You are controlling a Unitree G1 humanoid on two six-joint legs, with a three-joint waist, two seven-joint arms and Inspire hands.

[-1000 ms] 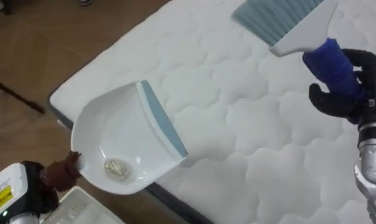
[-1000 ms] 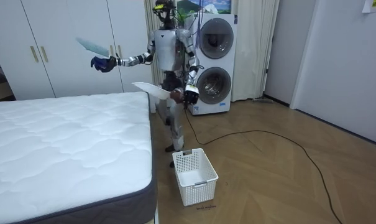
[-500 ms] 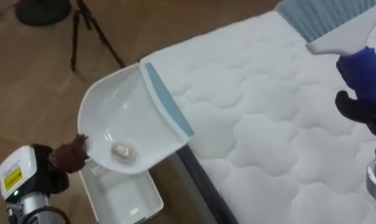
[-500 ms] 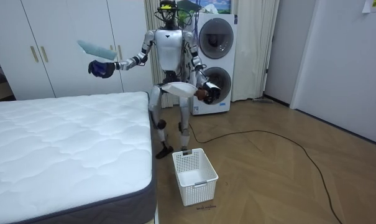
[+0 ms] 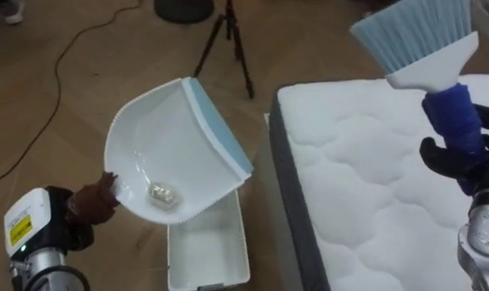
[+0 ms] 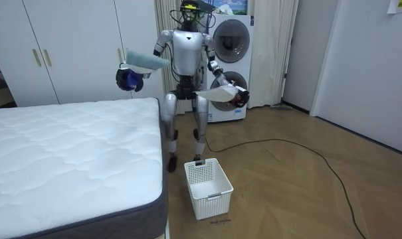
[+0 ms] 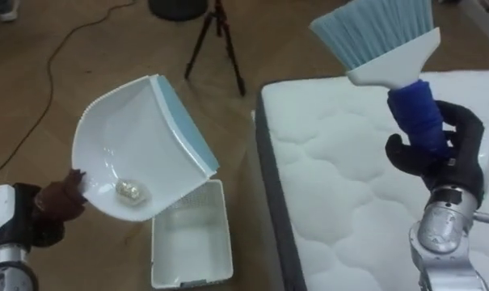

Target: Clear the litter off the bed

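Dustpan [image 5: 175, 149] white, front lip pale blue, handle end brown. Scrap [image 5: 163, 193] in it silvery-pale. Brush [image 5: 418, 40]: pale blue bristles, white head, deep blue handle. Right hand [image 7: 442, 162] black. Mattress [image 5: 365, 202] white, quilted in wavy cloud pattern, side band dark grey. Basket [image 5: 208, 250] white, lattice walls. Floor [image 5: 58, 97] brown wood, herringbone. Tripod [image 5: 228, 36] black.

The robot stands by the corner of the bed [image 6: 68, 153], with a white basket [image 6: 208, 188] on the floor before its feet. Its right hand [image 6: 127, 79] holds a brush [image 6: 146, 61] up beside the mattress on the room view's left. Its left hand [image 6: 240, 99] carries a white dustpan [image 6: 217, 93] on the room view's right.
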